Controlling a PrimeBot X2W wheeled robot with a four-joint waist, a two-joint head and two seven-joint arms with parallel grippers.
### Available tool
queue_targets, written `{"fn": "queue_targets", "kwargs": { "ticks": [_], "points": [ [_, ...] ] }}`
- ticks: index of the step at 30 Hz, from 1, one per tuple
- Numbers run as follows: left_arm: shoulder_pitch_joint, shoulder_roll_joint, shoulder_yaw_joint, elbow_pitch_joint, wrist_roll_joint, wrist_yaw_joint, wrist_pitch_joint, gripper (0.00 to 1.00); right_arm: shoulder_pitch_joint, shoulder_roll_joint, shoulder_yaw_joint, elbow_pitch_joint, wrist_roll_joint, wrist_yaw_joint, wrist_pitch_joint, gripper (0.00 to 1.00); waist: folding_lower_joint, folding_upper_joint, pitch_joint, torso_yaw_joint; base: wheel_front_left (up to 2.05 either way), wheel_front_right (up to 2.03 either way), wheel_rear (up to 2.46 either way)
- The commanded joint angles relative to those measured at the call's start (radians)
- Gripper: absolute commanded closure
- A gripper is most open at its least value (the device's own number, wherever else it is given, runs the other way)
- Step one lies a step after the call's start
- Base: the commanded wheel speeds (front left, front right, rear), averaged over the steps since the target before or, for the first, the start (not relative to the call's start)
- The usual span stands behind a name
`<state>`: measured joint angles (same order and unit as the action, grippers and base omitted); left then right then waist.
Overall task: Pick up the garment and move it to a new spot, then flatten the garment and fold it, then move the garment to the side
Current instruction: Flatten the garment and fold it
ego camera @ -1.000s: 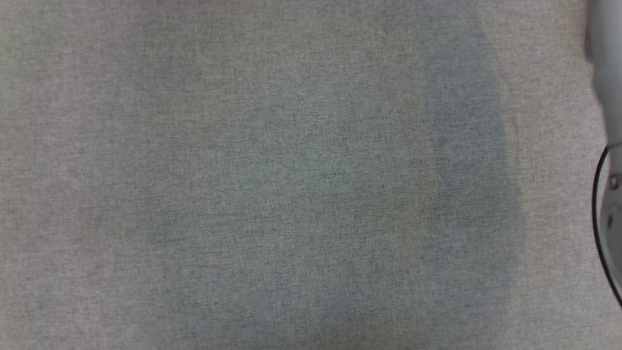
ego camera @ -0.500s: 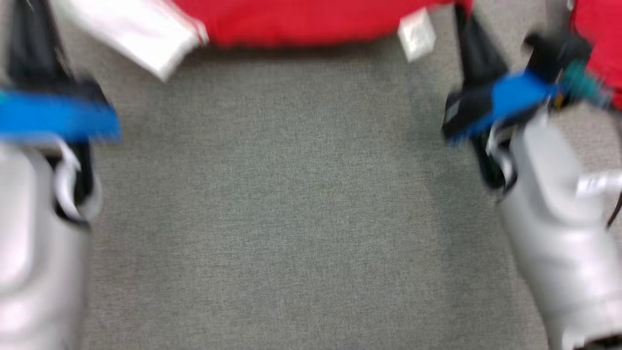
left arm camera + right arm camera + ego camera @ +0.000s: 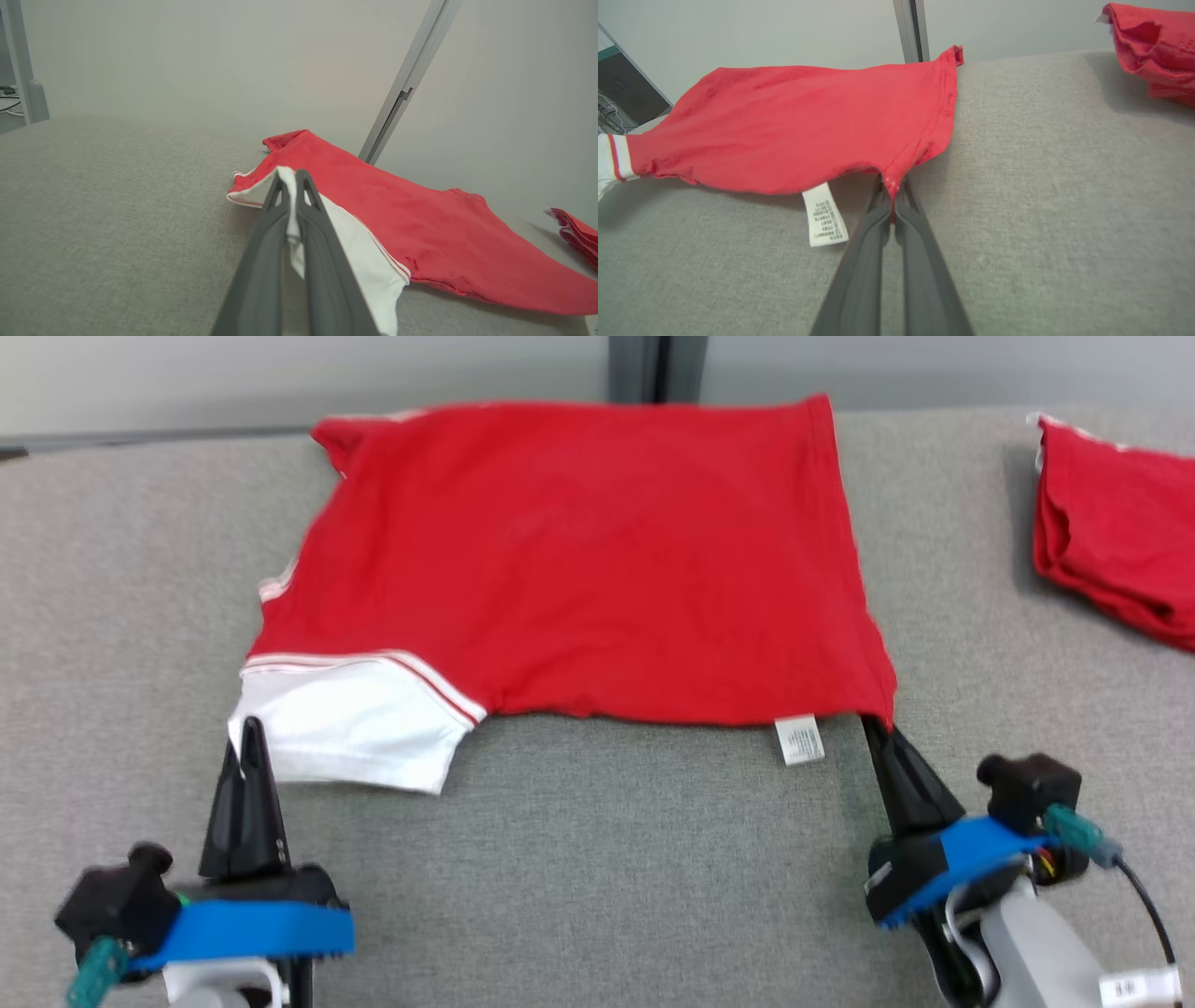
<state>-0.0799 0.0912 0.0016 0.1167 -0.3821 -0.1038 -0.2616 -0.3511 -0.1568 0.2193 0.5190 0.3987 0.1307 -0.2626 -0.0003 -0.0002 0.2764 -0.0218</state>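
Head view: one red T-shirt (image 3: 579,560) lies spread at upper centre of the grey table (image 3: 607,896); a second red garment (image 3: 1111,541) sits folded at upper right. Left wrist view: the left gripper (image 3: 290,175) has its jaws clamped on the white sleeve (image 3: 355,242). Right wrist view: the right gripper (image 3: 892,184) has its jaws pinching the hem corner, with one care label (image 3: 824,217) just left.

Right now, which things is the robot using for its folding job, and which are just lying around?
For the job:
red shirt, spread on the grey table
left gripper, shut on the shirt's white sleeve
right gripper, shut on the shirt's near corner

Just lying about:
second red cloth, far right
grey post behind the table
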Motion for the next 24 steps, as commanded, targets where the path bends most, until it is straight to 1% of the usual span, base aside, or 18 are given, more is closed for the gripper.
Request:
{"fn": "queue_targets", "kwargs": {
  "ticks": [1,5,10,15,20,23,24],
  "points": [
    [0.023,-0.005,0.007,-0.009,0.010,-0.004,-0.004,1.00,0.037,-0.014,-0.008,-0.012,-0.009,0.000,-0.003,1.00,0.0003,0.0002,-0.026,-0.006,0.00,0.00,0.00],
    [0.119,-0.023,0.005,-0.024,0.022,-0.009,-0.004,1.00,0.156,-0.030,-0.031,-0.036,-0.020,0.000,-0.003,1.00,0.0003,0.0002,-0.087,0.009,0.00,0.00,0.00],
    [0.217,-0.033,-0.014,-0.043,0.034,-0.011,-0.004,1.00,0.269,-0.050,-0.046,-0.073,-0.032,0.000,-0.003,1.00,0.0003,0.0002,-0.133,0.015,0.00,0.00,0.00],
    [0.307,-0.040,-0.037,-0.073,0.027,0.010,-0.004,1.00,0.374,-0.058,-0.068,-0.126,-0.039,0.000,0.025,1.00,0.0003,0.0002,-0.157,0.023,0.00,0.00,0.00],
    [0.358,-0.039,-0.058,-0.076,0.028,0.014,-0.004,1.00,0.461,-0.038,-0.097,-0.207,-0.045,0.000,0.066,1.00,0.0003,0.0002,-0.159,0.030,0.00,0.00,0.00],
    [0.347,-0.037,-0.055,-0.070,0.025,0.009,-0.004,1.00,0.480,-0.025,-0.107,-0.238,-0.052,0.000,0.086,1.00,0.0003,0.0002,-0.155,0.030,0.00,0.00,0.00],
    [0.338,-0.029,-0.057,-0.064,0.028,0.005,-0.004,1.00,0.481,-0.021,-0.106,-0.244,-0.053,0.000,0.094,1.00,0.0003,0.0002,-0.154,0.028,0.00,0.00,0.00]
  ]
}}
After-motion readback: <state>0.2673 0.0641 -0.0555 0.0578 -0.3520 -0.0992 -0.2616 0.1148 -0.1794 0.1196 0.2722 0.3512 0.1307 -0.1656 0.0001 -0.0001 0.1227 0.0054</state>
